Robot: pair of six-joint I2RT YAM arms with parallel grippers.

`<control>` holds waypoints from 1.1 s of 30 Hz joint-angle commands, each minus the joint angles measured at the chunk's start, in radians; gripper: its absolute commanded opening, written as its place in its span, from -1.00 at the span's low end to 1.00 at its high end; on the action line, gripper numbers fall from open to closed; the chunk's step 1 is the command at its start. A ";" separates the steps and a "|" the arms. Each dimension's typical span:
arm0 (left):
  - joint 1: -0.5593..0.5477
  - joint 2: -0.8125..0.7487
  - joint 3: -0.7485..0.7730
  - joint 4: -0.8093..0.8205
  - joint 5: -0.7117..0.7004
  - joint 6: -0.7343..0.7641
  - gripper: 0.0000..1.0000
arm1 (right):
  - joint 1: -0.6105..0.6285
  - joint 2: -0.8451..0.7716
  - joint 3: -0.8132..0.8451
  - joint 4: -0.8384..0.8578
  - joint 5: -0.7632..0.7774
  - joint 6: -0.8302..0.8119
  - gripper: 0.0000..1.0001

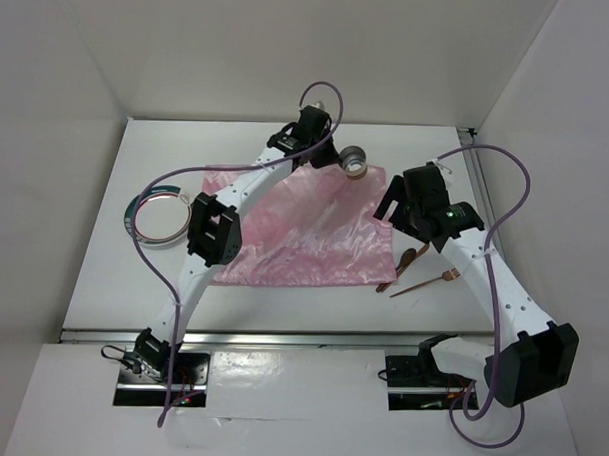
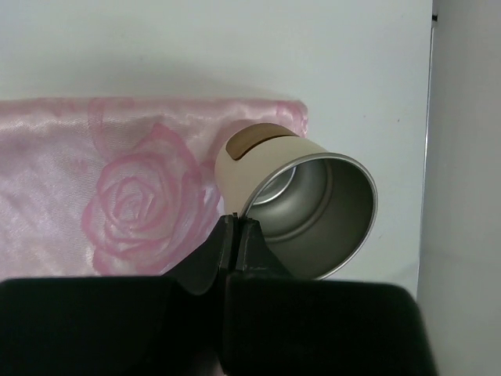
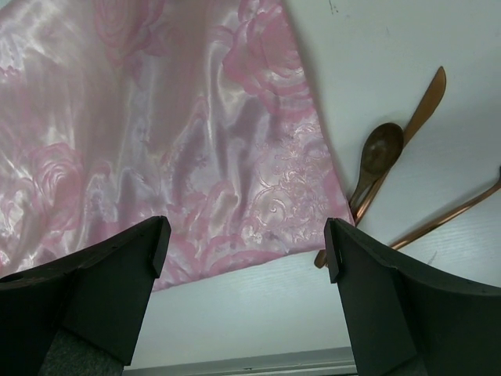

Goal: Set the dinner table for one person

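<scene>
Dinner table spans top view: rigid white slab. We judge it fixed, nothing to grip, smooth enough to let pieces slide. Left arm stretched far, left gripper holding cup at far edge of pink cloth; right arm bent over cloth's right edge. Left wrist view: jaws pinched on cup rim, cup tipped sideways. Right wrist view: right gripper spread wide, holding nothing, above cloth's near right corner; wooden spoon just right.

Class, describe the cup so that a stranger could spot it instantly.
Start at the pink cloth on the white table. At its far right corner the left arm's fingers pinch a tilted cup. It alone is cream outside and metal inside.
</scene>
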 commanded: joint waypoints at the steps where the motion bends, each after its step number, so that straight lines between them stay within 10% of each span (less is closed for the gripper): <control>1: -0.008 0.020 0.055 0.127 -0.046 -0.058 -1.00 | -0.007 -0.027 0.001 -0.037 0.035 0.008 0.85; 15: -0.008 0.066 0.049 0.122 -0.012 -0.037 -1.00 | -0.016 0.020 0.020 -0.014 0.032 -0.022 0.85; 28: -0.008 0.062 0.040 0.122 0.063 -0.028 0.23 | -0.016 0.010 0.020 -0.014 0.032 -0.032 0.85; 33: -0.008 -0.038 0.031 0.131 0.074 -0.002 0.35 | -0.016 -0.002 0.020 -0.025 0.050 -0.032 0.85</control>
